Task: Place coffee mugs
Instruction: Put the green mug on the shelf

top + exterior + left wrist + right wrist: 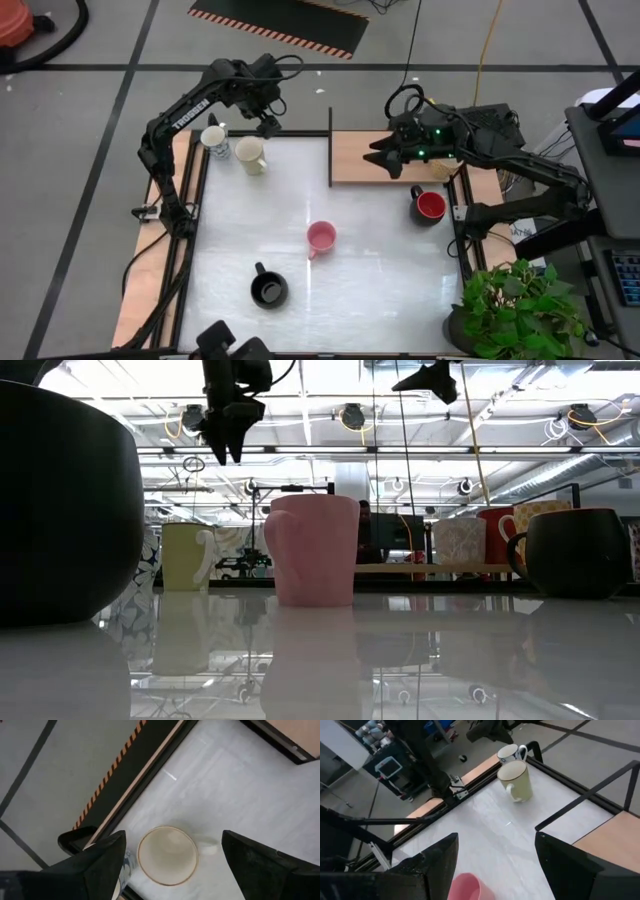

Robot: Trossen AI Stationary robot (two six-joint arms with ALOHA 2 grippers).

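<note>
The left pincer (268, 126) hangs in the air at the far left corner of the white counter (370, 260). Its two dark fingers (95, 865) are spread wide, and they hold nothing. Right under it stands a cream mug (250, 154). From the left wrist view you can look straight down into this mug (167, 855), and it has nothing in it. A white mug with blue marks (214, 138) stands just beside the cream one, closer to the corner.

The right pincer (378, 152) is up in the air over a wooden board (350, 165) at the far side of the counter. Its fingers (570, 865) are wide apart too, and there is nothing between them.

A pink mug (321, 237) stands by itself near the middle of the counter. A black mug (268, 290) stands near the front edge, well apart from the pink one. It looks dark inside, so you cannot tell if anything is in it. A mug that is black outside and red inside (429, 206) stands at the right side of the counter, close to the frame.

In the low view, the pink mug (312, 550) is in the middle and stands upright. The cream mug (188, 556) is farther back on its left. More mugs show far back on the right, by the board.
</note>
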